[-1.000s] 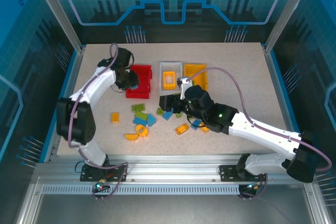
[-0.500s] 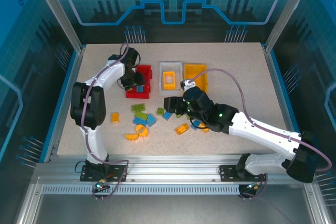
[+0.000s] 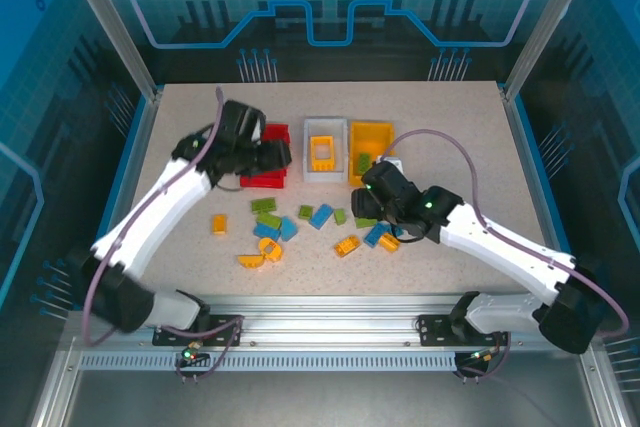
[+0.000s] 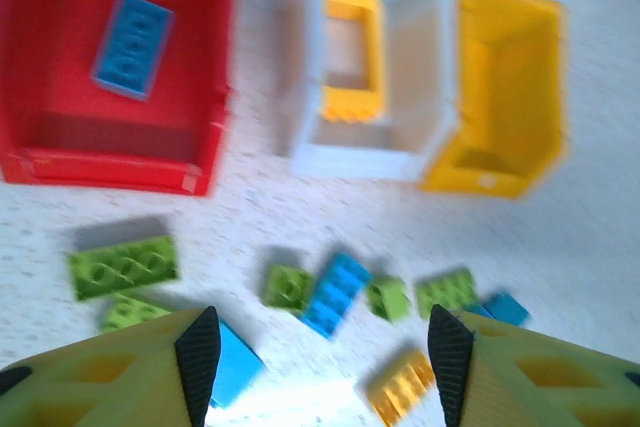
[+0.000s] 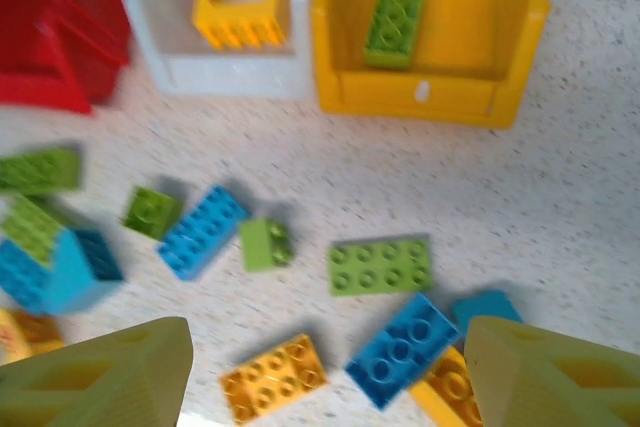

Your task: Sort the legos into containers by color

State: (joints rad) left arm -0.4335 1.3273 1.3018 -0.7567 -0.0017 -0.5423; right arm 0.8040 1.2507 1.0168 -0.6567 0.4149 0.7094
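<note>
Legos [image 5: 380, 265] in blue, green and orange-yellow lie scattered on the counter [image 5: 570, 187], just in front of three containers set in a row with their open tops up. We take it the row sits there so either arm can drop into any bin.

The contents give us the sorting rule. A blue brick [image 4: 131, 31] lies flat in the red bin [image 4: 110, 162]. An orange-yellow frame piece [image 4: 350, 57] sits in the white bin [image 4: 360, 157]. A green brick [image 5: 395, 15] lies in the orange-yellow bin [image 5: 360, 97].

Our left fingers [image 4: 197, 347] are spread and hold nothing. From above they hang at the near side of the red bin, and their camera looks down on the loose bricks. We judge that a good height for choosing another piece.

Our right fingers [image 5: 110, 377] are also spread wide and empty. They hover over the right part of the scatter, where a blue brick [image 5: 400, 347] and an orange-yellow brick [image 5: 273, 377] lie between the tips as the wrist camera sees it. Most of the sorting is not yet done. The bricks lie close together and some touch, so we expect a clean single grasp to need care.
</note>
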